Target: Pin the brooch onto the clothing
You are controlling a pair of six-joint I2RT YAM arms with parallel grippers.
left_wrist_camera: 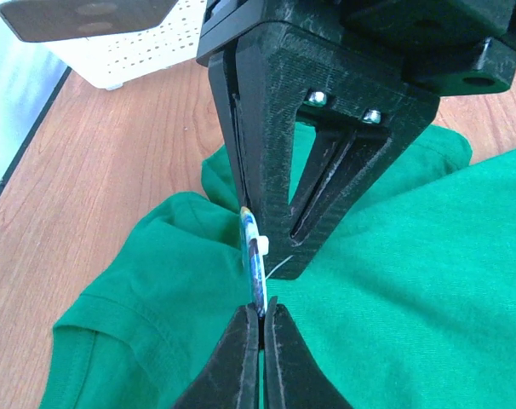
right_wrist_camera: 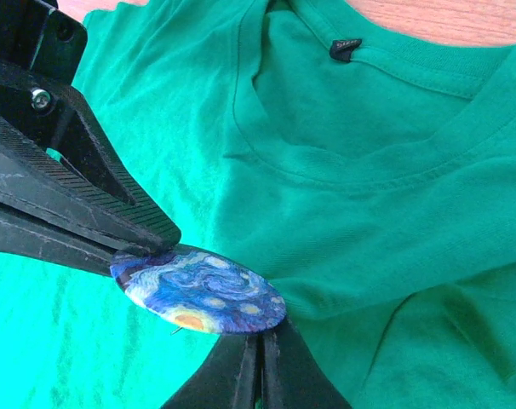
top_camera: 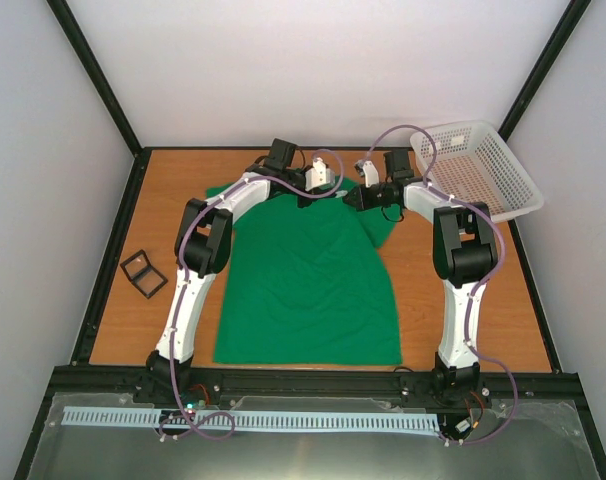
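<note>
Left pincer (left_wrist_camera: 262, 328) and right pincer (right_wrist_camera: 260, 358) meet on the brooch (right_wrist_camera: 198, 291) over the T-shirt (top_camera: 303, 290) collar, blocking that spot. A white basket (top_camera: 478, 175) fills the far right corner; the worktop (top_camera: 133, 330) lies open at both sides.

The white-and-black left arm (top_camera: 198, 285) and matching right arm (top_camera: 463, 300) reach forward, forearms bent inward. The black two-finger left gripper (left_wrist_camera: 260, 317) and right gripper (right_wrist_camera: 260, 341) meet tip to tip, jaws apparently pinched tight.
</note>
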